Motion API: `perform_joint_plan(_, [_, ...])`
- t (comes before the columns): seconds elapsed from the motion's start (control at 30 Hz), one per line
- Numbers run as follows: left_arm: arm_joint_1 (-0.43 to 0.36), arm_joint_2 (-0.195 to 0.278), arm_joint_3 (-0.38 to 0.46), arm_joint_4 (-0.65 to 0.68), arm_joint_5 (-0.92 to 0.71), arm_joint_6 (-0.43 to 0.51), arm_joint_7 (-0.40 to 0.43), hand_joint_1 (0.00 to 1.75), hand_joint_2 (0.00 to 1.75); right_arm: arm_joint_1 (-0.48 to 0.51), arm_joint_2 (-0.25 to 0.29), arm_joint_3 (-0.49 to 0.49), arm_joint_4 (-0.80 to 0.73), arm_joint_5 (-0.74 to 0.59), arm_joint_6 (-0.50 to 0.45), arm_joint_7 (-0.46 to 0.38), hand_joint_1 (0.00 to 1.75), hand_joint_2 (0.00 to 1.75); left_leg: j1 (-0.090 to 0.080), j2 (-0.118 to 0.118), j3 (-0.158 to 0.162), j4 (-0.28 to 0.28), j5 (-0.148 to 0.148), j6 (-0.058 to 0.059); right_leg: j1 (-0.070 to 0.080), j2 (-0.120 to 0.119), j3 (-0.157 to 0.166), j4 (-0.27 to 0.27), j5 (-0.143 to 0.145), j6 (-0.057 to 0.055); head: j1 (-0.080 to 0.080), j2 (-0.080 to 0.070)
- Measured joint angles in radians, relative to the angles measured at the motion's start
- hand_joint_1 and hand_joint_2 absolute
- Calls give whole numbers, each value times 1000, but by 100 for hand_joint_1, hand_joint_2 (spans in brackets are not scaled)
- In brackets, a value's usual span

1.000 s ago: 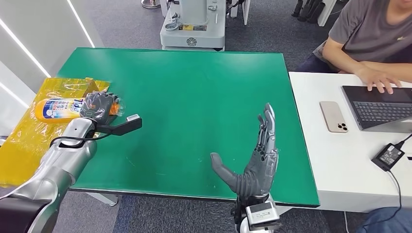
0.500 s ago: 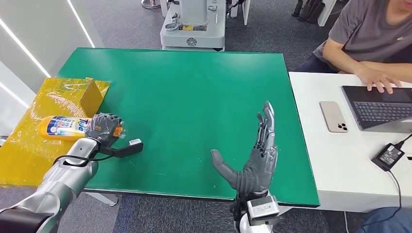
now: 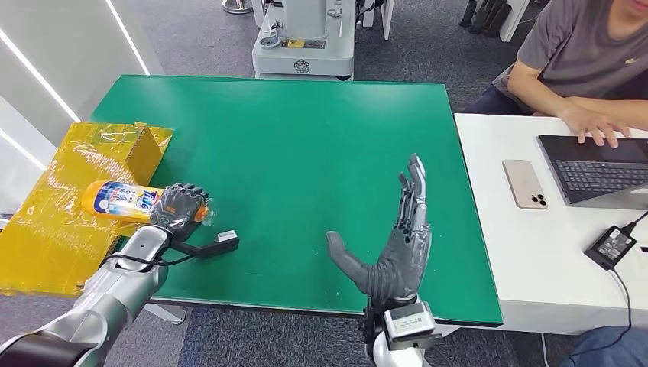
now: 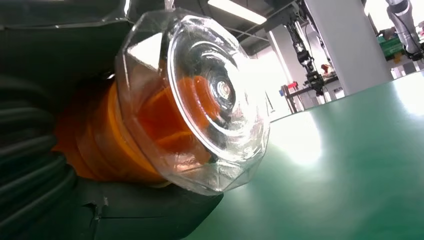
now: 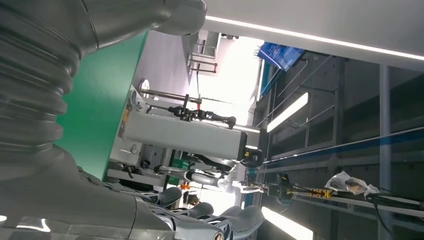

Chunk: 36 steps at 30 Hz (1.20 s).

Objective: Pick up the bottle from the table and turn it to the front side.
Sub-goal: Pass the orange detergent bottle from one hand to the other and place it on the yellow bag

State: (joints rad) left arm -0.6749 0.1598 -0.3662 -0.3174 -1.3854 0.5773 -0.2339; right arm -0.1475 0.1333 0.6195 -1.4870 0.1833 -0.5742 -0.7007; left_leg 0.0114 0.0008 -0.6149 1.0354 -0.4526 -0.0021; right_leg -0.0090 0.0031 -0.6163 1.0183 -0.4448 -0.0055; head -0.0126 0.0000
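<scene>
Now left hand grips bottle neck.

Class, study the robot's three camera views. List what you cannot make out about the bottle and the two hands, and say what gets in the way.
- Bottle neck: covered by the left hand, head view.
- Bottle label text: too small, head view.
- Bottle body: hidden behind its clear cap, left wrist view.
- Right hand fingers: cut off by the picture edge, right wrist view.

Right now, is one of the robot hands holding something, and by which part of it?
The left hand holds the bottle near its cap end, fingers wrapped around the orange neck just behind the clear cap. The right hand holds nothing.
</scene>
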Motion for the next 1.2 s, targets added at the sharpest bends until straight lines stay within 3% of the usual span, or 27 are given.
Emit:
perform_joint_plan(0.37, [1, -32, 0, 1, 4, -56, -18, 175, 175, -2, 2, 0, 0, 1, 2, 0, 0, 175, 0, 0, 0, 0, 0, 0, 0, 0, 0, 0, 0, 0, 0, 0])
perform_joint_plan(0.63, [4, -44, 0, 5, 44, -140, -80, 175, 175, -9, 2, 0, 6, 0, -2, 0, 0, 175, 0, 0, 0, 0, 0, 0, 0, 0, 0, 0, 0, 0, 0, 0])
perform_joint_plan(0.87, [4, -49, 0, 5, 46, -154, -83, 175, 175, -10, 2, 0, 7, 0, -17, 0, 0, 175, 0, 0, 0, 0, 0, 0, 0, 0, 0, 0, 0, 0, 0, 0])
perform_joint_plan(0.9, [3, -50, 0, 5, 43, -157, -83, 166, 175, -10, 2, 0, 7, 0, -18, 0, 0, 175, 0, 0, 0, 0, 0, 0, 0, 0, 0, 0, 0, 0, 0, 0])
perform_joint_plan(1.0, [1, -52, 0, 5, 35, -169, -78, 35, 175, -10, 2, 0, 7, 1, -21, 0, 0, 175, 0, 0, 0, 0, 0, 0, 0, 0, 0, 0, 0, 0, 0, 0])
perform_joint_plan(1.03, [0, -53, 0, 5, 33, -174, -76, 0, 175, -9, 2, 0, 7, 1, -23, 0, 0, 175, 0, 0, 0, 0, 0, 0, 0, 0, 0, 0, 0, 0, 0, 0])
perform_joint_plan(1.2, [-11, -59, 0, 5, 34, -198, -60, 0, 175, -6, 2, 0, 5, 1, -34, 0, 0, 175, 0, 0, 0, 0, 0, 0, 0, 0, 0, 0, 0, 0, 0, 0])
